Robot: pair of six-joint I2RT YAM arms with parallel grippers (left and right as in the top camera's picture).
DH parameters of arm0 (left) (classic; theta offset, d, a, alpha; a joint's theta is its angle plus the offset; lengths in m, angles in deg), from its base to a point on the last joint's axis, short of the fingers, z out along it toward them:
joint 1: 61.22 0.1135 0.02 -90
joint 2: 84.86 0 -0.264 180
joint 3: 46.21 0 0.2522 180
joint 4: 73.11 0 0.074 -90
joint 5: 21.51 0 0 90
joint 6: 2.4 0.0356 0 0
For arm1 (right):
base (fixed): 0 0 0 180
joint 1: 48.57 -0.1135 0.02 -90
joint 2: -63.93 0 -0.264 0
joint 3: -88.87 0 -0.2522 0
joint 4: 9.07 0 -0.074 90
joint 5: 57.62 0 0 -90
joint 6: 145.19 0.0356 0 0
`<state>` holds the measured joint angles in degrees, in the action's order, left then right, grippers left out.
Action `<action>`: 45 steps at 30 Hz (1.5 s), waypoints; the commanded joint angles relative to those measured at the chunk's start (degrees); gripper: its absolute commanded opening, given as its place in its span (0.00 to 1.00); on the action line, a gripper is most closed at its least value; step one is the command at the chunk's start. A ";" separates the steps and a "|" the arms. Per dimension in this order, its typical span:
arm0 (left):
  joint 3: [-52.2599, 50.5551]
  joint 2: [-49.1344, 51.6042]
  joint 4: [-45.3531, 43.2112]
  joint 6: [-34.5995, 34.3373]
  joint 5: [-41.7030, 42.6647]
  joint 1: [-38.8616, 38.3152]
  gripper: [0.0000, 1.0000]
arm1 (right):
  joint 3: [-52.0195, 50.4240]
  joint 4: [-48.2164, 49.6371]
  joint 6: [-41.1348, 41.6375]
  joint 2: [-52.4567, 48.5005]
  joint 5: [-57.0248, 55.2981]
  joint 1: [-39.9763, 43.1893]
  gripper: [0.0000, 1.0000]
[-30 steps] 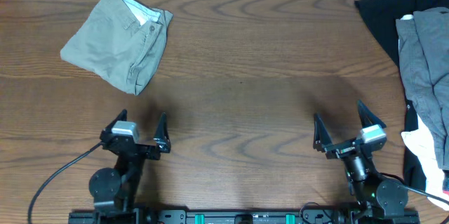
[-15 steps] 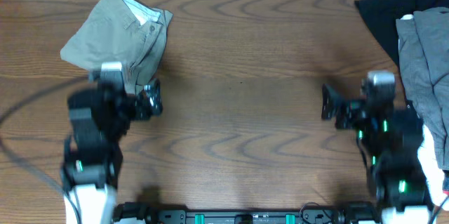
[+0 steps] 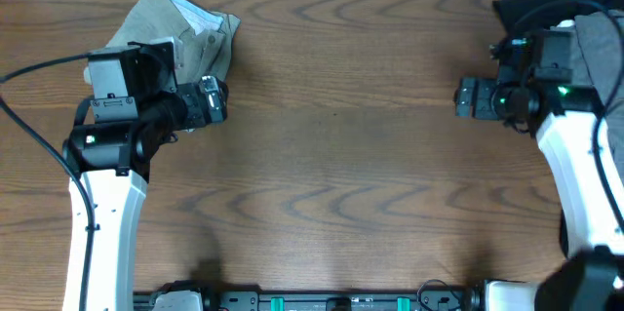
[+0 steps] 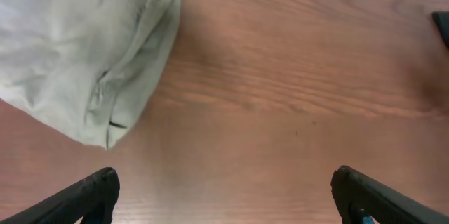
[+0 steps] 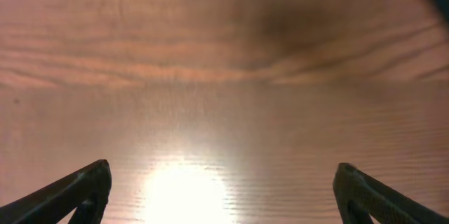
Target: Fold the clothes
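Note:
Folded khaki-green shorts (image 3: 185,28) lie at the far left of the table and also show in the left wrist view (image 4: 84,55). A pile at the far right holds a black garment (image 3: 522,9) and grey shorts (image 3: 609,67), partly hidden by my right arm. My left gripper (image 3: 213,103) is open and empty, held above the table just right of the khaki shorts' near edge; its fingers (image 4: 224,196) frame bare wood. My right gripper (image 3: 466,98) is open and empty, just left of the pile; in the right wrist view (image 5: 224,192) it is over bare table.
The brown wooden table (image 3: 331,174) spans the whole view, with a bright light glare (image 5: 182,189) on it under the right gripper. A black cable (image 3: 29,67) runs from the left arm. The arm bases stand at the front edge.
Both arms have moved from the front of the table and swung farther back. The left went toward the khaki shorts, the right toward the pile. Both grippers stay open.

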<state>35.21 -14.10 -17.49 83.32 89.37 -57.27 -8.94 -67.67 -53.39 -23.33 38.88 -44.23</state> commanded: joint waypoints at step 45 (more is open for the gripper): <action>1.42 -0.39 -2.05 -0.33 0.96 -0.17 0.98 | 2.60 -6.23 8.90 -14.08 -29.79 43.28 0.87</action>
<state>35.21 -14.14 -19.34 83.28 89.65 -57.27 -7.13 -74.14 -45.30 -35.25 10.21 -1.21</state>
